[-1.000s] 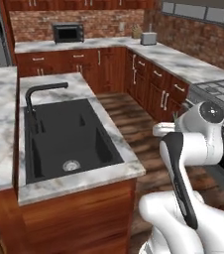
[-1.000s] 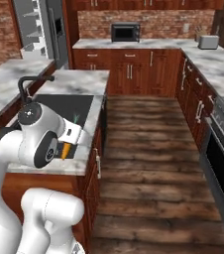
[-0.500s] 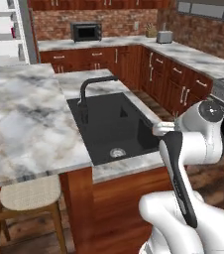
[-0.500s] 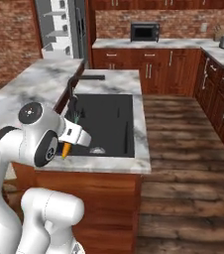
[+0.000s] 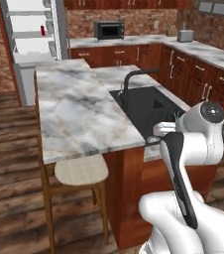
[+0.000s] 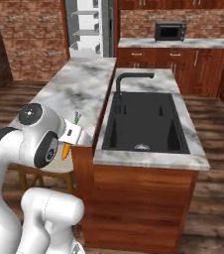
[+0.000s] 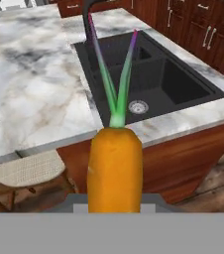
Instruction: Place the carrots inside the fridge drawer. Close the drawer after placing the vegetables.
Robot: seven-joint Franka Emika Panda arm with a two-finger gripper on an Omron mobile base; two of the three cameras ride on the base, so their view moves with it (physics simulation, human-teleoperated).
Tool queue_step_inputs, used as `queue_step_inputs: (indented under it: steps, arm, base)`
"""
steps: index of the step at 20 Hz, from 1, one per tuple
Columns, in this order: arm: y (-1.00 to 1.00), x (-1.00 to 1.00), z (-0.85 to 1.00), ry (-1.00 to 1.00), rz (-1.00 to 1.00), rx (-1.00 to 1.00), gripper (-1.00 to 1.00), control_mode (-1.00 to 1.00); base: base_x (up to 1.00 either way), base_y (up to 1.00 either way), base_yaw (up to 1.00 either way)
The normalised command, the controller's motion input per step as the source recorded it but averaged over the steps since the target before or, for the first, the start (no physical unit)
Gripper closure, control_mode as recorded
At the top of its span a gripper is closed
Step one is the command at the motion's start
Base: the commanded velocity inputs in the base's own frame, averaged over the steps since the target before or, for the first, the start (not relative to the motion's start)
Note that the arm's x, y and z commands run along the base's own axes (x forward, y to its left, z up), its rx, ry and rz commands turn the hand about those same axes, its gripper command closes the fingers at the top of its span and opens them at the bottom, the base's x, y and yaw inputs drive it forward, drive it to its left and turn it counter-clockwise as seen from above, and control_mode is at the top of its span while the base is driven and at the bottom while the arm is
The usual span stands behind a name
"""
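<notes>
An orange carrot [image 7: 115, 168] with green leaves stands in the middle of the hand view, clamped at its lower end. In the right base view the carrot [image 6: 64, 150] hangs tip down beside my white arm, and my gripper [image 6: 68, 140] is shut on it. I hold it off the near corner of the marble island [image 6: 79, 89], above the floor. The fridge [image 5: 32, 34] stands open at the back, its white shelves showing; in the right base view the fridge [image 6: 88, 25] lies beyond the island's far end. I cannot make out its drawer.
A black sink [image 6: 143, 119] with a dark faucet [image 6: 131, 79] is set in the island. A stool [image 5: 81, 171] stands at the island's near left side. A red bottle [image 5: 43, 30] sits on a fridge shelf. Wood floor runs left of the island toward the fridge.
The base has driven and turned, so the whole scene has shifted: the island now fills the middle and the open fridge has come into view. The carrot stays in the shut gripper.
</notes>
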Motion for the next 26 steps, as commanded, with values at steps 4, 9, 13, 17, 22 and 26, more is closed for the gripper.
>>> queue_step_inputs:
  steps: [4,9,13,17,22,26]
  arm:
    - [0.00,0.00,0.00,0.00,0.00,0.00,1.00,1.00]
    - [0.00,0.00,0.00,0.00,0.00,0.00,1.00,1.00]
    - [0.00,0.00,0.00,0.00,0.00,0.00,1.00,1.00]
    - [0.00,0.00,0.00,0.00,0.00,0.00,1.00,1.00]
    - [0.00,0.00,0.00,0.00,0.00,0.00,1.00,1.00]
    - [0.00,0.00,0.00,0.00,0.00,0.00,1.00,1.00]
  base:
    - [-0.30,1.00,0.00]
    - [-0.16,1.00,0.00]
    - [-0.13,1.00,0.00]
    - [-0.03,1.00,0.00]
    - [0.01,1.00,0.00]
    - [0.28,1.00,-0.03]
